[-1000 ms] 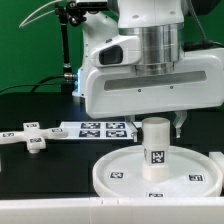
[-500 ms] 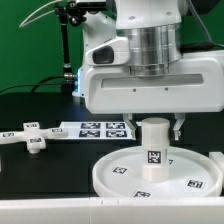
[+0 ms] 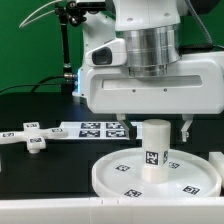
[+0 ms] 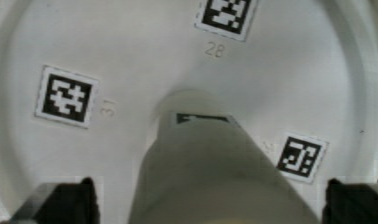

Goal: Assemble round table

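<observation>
The large rimmed round disc [image 3: 120, 178] lies flat at the front, tags up. The short cylinder leg [image 3: 153, 152] stands upright on its middle. My gripper [image 3: 154, 128] is open and straddles the top of the leg, with a gap between the leg and each of its fingers [image 3: 187, 128]. In the wrist view the leg [image 4: 212, 165] rises between the two dark fingertips [image 4: 70, 205], with the disc [image 4: 133, 50] behind it; the gripper [image 4: 216, 205] holds nothing. The cross-shaped base [image 3: 28, 137] lies on the table at the exterior view's left.
The marker board [image 3: 95, 128] lies flat behind the disc, between it and the cross-shaped base. A black camera stand [image 3: 68, 50] rises at the back left. The big white robot body [image 3: 150, 85] hangs low over the disc.
The fingers have spread apart from the sides of the leg's top, letting it go. The leg stays upright on the disc.
</observation>
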`<state>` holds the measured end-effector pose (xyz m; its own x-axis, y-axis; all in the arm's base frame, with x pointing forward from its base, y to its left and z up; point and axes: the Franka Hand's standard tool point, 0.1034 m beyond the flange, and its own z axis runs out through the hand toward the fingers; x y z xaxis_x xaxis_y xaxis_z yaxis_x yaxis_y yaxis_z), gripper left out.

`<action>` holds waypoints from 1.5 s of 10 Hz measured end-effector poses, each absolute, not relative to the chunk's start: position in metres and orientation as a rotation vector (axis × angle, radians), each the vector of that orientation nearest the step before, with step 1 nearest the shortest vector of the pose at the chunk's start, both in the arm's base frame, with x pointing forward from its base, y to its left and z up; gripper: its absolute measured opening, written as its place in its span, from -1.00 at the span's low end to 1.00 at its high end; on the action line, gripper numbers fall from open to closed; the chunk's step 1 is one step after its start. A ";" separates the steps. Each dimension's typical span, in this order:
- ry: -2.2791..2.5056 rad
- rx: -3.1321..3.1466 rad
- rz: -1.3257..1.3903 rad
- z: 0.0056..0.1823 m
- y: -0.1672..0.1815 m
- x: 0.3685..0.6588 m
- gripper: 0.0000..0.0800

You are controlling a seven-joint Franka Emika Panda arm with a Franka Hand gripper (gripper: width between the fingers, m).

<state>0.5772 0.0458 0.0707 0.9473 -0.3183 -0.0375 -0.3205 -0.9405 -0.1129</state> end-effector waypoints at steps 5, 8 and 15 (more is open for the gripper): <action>-0.357 -3.000 -0.002 0.081 0.022 0.546 0.62; -0.396 -3.000 -0.006 0.083 0.018 0.542 0.62; -0.495 -2.978 0.004 0.080 -0.064 0.510 0.62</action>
<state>0.5102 -0.0641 0.0801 0.9464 0.3226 0.0176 0.3223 -0.9388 -0.1213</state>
